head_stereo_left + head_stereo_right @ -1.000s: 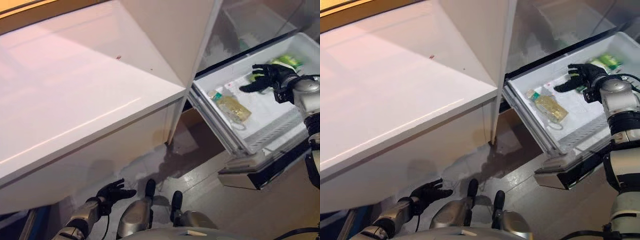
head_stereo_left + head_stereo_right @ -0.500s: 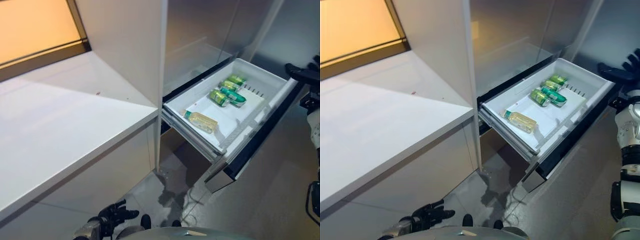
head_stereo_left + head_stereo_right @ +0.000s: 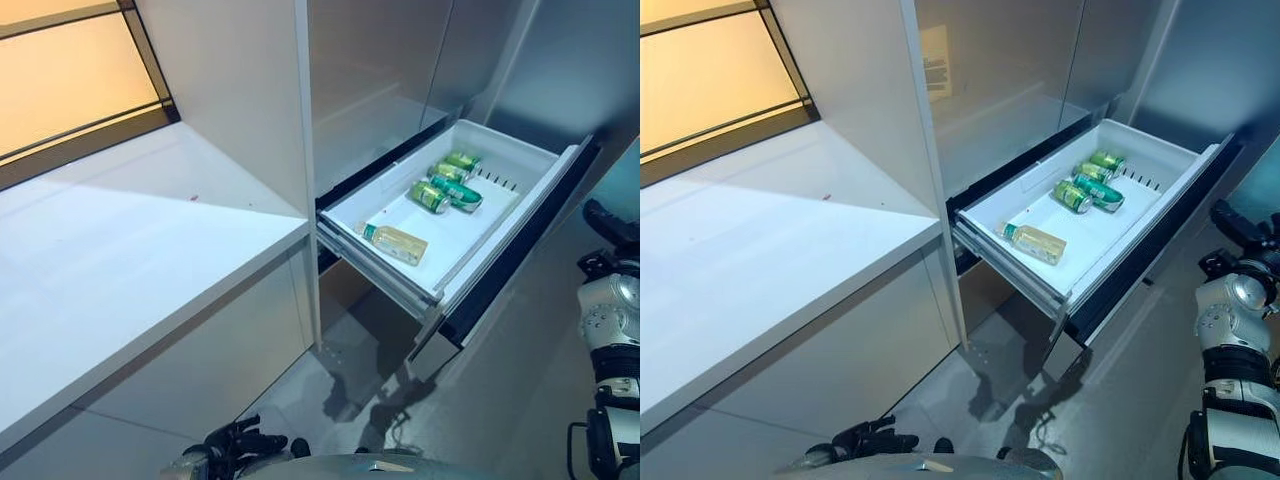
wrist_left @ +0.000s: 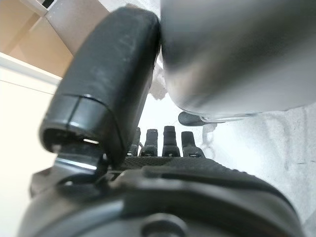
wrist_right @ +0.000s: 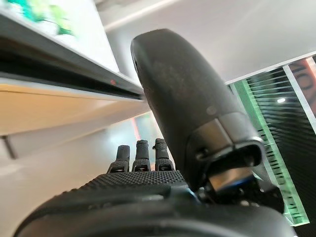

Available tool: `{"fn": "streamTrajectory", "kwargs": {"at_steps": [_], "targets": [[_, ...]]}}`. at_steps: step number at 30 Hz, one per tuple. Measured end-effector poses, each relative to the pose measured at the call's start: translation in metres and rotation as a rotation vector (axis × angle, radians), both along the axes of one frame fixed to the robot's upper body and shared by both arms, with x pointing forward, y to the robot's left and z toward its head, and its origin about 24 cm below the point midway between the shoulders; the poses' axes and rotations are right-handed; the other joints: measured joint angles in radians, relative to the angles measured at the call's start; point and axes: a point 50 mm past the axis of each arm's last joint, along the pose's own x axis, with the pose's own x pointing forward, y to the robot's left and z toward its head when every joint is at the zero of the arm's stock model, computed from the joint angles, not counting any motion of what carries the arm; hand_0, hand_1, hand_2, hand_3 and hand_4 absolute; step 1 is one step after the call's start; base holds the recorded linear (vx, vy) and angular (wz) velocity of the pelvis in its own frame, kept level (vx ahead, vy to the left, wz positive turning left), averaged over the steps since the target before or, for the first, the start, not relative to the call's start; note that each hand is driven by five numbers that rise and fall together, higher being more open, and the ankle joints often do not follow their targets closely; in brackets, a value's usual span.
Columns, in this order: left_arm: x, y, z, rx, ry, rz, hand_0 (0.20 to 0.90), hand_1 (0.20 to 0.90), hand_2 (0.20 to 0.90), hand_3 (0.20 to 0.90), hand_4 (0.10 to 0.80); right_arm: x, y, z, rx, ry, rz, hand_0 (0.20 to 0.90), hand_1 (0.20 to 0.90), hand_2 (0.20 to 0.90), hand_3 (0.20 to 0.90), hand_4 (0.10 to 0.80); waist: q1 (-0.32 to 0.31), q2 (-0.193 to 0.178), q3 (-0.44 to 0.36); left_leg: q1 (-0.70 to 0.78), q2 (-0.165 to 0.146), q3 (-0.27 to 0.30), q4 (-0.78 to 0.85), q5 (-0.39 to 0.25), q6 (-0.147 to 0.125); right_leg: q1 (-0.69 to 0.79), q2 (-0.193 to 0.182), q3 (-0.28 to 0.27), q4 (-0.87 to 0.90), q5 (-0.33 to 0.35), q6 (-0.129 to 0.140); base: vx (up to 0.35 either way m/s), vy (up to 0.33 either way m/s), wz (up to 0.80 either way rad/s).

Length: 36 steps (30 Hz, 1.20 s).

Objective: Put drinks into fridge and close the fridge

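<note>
The white fridge drawer (image 3: 545, 160) stands pulled out at the right. Green cans (image 3: 445, 182) lie together at its far end, and a clear bottle of yellowish drink (image 3: 396, 243) lies nearer the front. My right hand (image 3: 1236, 225) is open and empty, past the drawer's dark front panel (image 3: 520, 255), apart from it. In its wrist view its fingers (image 5: 140, 155) are straight. My left hand (image 3: 872, 440) hangs low near the floor, open and empty, with straight fingers (image 4: 168, 140) in its wrist view.
A long white counter (image 3: 110, 270) runs along the left, with a white cabinet wall (image 3: 240, 100) between it and the fridge. The fridge's grey upper doors (image 3: 400, 60) rise behind the drawer. Grey floor (image 3: 520, 400) lies below the drawer.
The camera has lifted and swung, so the whole picture has shifted. My right hand has left the drawer, where it was over the cans, and has moved to the right, outside the drawer's front.
</note>
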Motion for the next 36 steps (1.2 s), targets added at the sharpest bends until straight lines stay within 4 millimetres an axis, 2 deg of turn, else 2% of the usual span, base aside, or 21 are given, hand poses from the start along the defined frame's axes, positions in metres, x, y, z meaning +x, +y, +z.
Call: {"fn": "streamTrajectory", "kwargs": {"at_steps": [3, 6, 9, 11, 19, 25, 30, 33, 36], "targets": [[0.022, -0.001, 0.008, -0.007, -0.066, 0.000, 0.900, 0.900, 0.900, 0.900, 0.800, 0.003, 0.003, -0.003, 0.044, -0.026, 0.030, 0.900, 0.900, 0.900, 0.900, 0.800, 0.027, -0.014, 0.063, -0.098, -0.016, -0.001, 0.139, -0.049, 0.006, -0.109, -0.017, -0.004, 0.165, -0.063, -0.006, -0.172, -0.010, 0.06], [0.043, -0.003, 0.016, -0.017, -0.133, 0.003, 0.900, 0.900, 0.900, 0.900, 0.800, 0.014, 0.011, 0.005, 0.074, -0.091, 0.084, 0.900, 0.900, 0.900, 0.900, 0.800, 0.030, -0.011, 0.108, -0.209, -0.021, -0.004, 0.255, -0.075, 0.009, -0.212, -0.026, -0.006, 0.273, -0.087, -0.002, -0.239, 0.026, 0.04], [0.059, -0.003, 0.023, -0.013, -0.192, 0.016, 0.900, 0.900, 0.900, 0.900, 0.800, 0.031, 0.019, 0.029, 0.083, -0.231, 0.137, 0.900, 0.900, 0.900, 0.900, 0.800, 0.025, -0.012, 0.159, -0.299, -0.022, -0.003, 0.338, -0.096, 0.016, -0.297, -0.033, -0.003, 0.356, -0.104, -0.006, -0.124, 0.038, -0.04], [0.064, -0.004, 0.026, -0.023, -0.209, 0.026, 0.900, 0.900, 0.900, 0.900, 0.800, 0.036, 0.023, 0.038, 0.068, -0.269, 0.175, 0.900, 0.900, 0.900, 0.900, 0.800, 0.026, -0.010, 0.169, -0.337, -0.020, -0.003, 0.367, -0.101, 0.014, -0.333, -0.037, -0.003, 0.384, -0.109, -0.007, -0.069, 0.032, 0.03], [0.071, -0.014, 0.029, -0.078, -0.262, 0.068, 0.900, 0.900, 0.900, 0.900, 0.800, 0.044, 0.031, 0.056, 0.030, -0.396, 0.309, 0.900, 0.900, 0.900, 0.900, 0.800, 0.026, 0.014, 0.200, -0.403, -0.061, -0.052, 0.380, -0.081, 0.017, -0.404, -0.049, -0.004, 0.423, -0.103, -0.001, -0.081, 0.026, -0.06], [0.072, -0.019, 0.029, -0.106, -0.266, 0.099, 0.900, 0.900, 0.900, 0.900, 0.800, 0.053, 0.038, 0.072, -0.006, -0.458, 0.376, 0.900, 0.900, 0.900, 0.900, 0.800, 0.028, 0.036, 0.210, -0.416, -0.071, -0.104, 0.339, -0.054, -0.006, -0.416, -0.050, -0.036, 0.393, -0.086, -0.017, -0.025, -0.002, 0.10], [0.070, -0.022, 0.028, -0.116, -0.263, 0.109, 0.900, 0.900, 0.900, 0.900, 0.800, 0.061, 0.049, 0.079, -0.031, -0.453, 0.428, 0.900, 0.900, 0.900, 0.900, 0.800, 0.051, 0.054, 0.219, -0.372, -0.069, -0.168, 0.256, -0.009, -0.034, -0.362, -0.047, -0.100, 0.327, -0.065, -0.038, 0.007, -0.025, 0.30], [0.069, -0.023, 0.027, -0.124, -0.265, 0.105, 0.900, 0.900, 0.900, 0.900, 0.800, 0.067, 0.053, 0.083, -0.045, -0.435, 0.445, 0.900, 0.900, 0.900, 0.900, 0.800, 0.071, 0.062, 0.222, -0.339, -0.066, -0.207, 0.197, 0.002, -0.038, -0.318, -0.047, -0.152, 0.266, -0.052, -0.050, 0.038, -0.018, 0.40], [0.068, -0.022, 0.027, -0.122, -0.272, 0.107, 0.900, 0.900, 0.900, 0.900, 0.800, 0.070, 0.053, 0.085, -0.051, -0.415, 0.441, 0.900, 0.900, 0.900, 0.900, 0.800, 0.097, 0.062, 0.222, -0.313, -0.046, -0.218, 0.153, 0.004, -0.038, -0.267, -0.047, -0.213, 0.212, -0.045, -0.064, 0.072, -0.025, 0.57]]}}
